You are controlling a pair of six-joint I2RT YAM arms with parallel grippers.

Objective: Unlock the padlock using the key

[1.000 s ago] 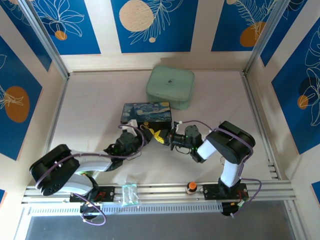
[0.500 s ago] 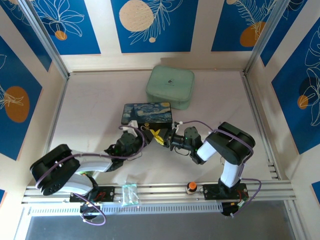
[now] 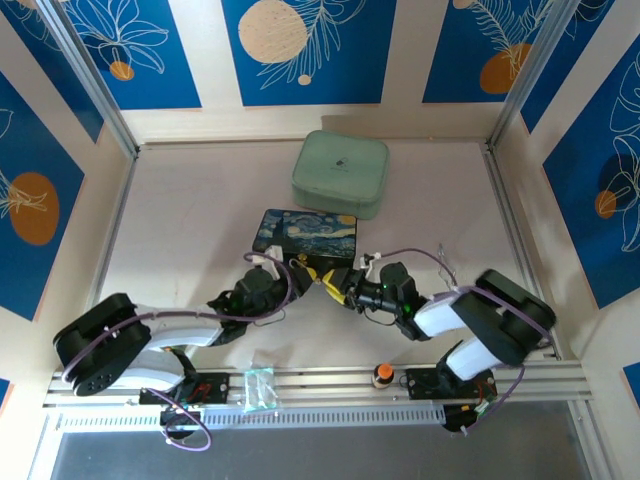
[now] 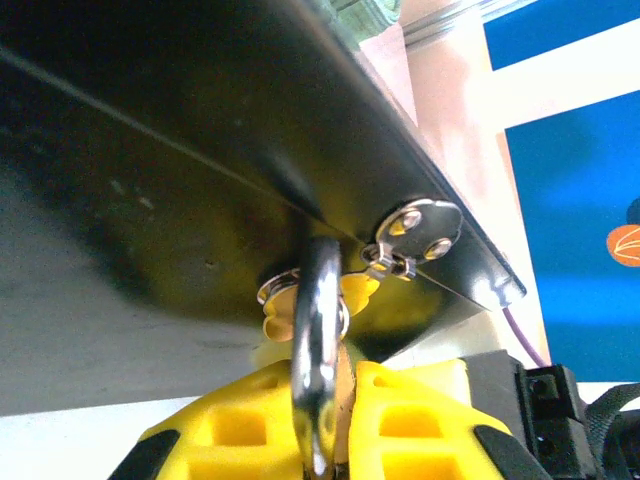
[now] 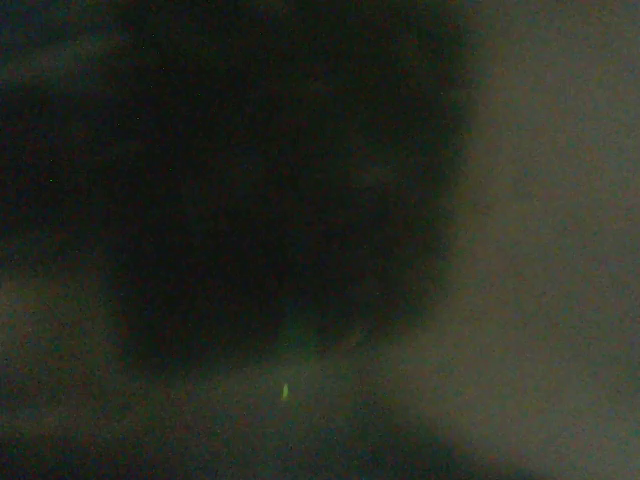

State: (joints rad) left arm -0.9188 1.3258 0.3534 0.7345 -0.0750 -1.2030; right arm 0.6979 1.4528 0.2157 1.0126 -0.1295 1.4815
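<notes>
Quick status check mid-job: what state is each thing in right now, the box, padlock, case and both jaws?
Painted box: lid shut.
Padlock: shackle through the box's hasp; locked or not, cannot tell.
Green case: closed.
Left gripper: jaws shut on the padlock's body.
Right gripper: at the box's front edge; jaws open or shut, cannot tell.

No lettering reads anywhere; the small dark mark [image 3: 340,166] on the green case [image 3: 345,190] is illegible.
</notes>
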